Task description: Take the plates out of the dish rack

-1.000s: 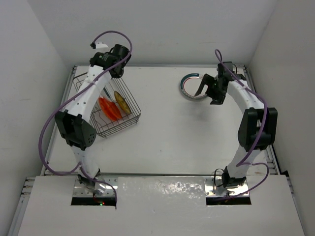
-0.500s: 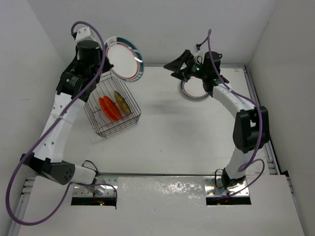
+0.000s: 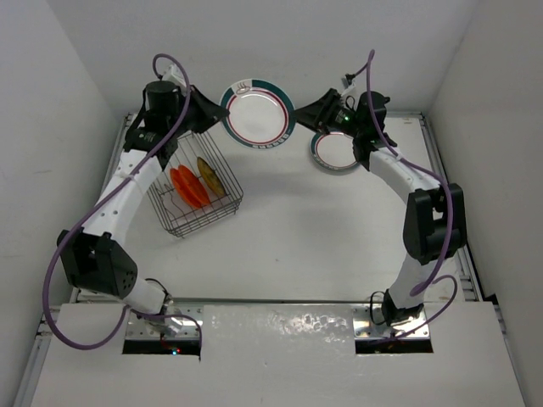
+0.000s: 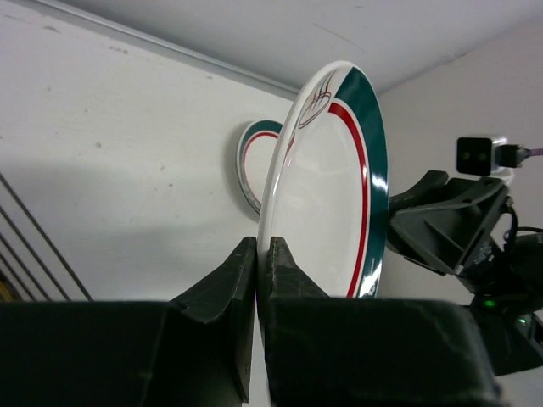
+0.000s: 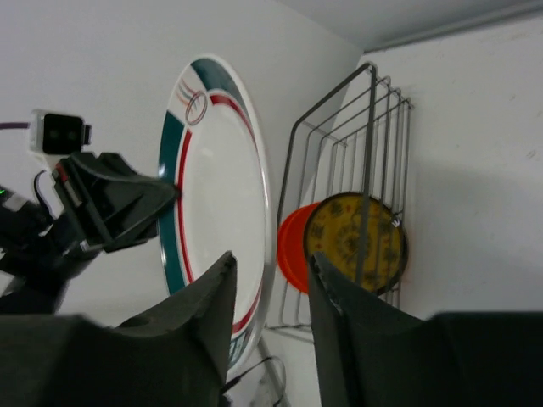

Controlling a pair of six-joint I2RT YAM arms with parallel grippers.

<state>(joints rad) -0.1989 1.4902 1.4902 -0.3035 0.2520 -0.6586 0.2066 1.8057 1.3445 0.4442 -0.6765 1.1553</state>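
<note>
My left gripper (image 3: 217, 119) (image 4: 257, 253) is shut on the rim of a white plate with a teal-and-red rim (image 3: 257, 114) (image 4: 327, 182) (image 5: 216, 203), holding it on edge in the air at the back middle. My right gripper (image 3: 304, 114) (image 5: 270, 273) meets it from the right, open, with one jaw on each side of the plate's far rim and a gap showing. A matching plate (image 3: 335, 153) (image 4: 253, 161) lies flat on the table. The black wire dish rack (image 3: 222, 208) (image 5: 366, 144) holds orange-red plates (image 3: 188, 186) (image 5: 293, 254) and a yellow patterned plate (image 3: 208, 175) (image 5: 356, 242) upright.
White walls close in the table on the left, back and right. The rack stands at the back left beside the left arm (image 3: 127, 182). The right arm (image 3: 416, 182) reaches over the flat plate.
The left arm has lifted the plate out of the rack and carried it right to the back middle. The right gripper has moved up to the plate's rim and its jaws have narrowed.
</note>
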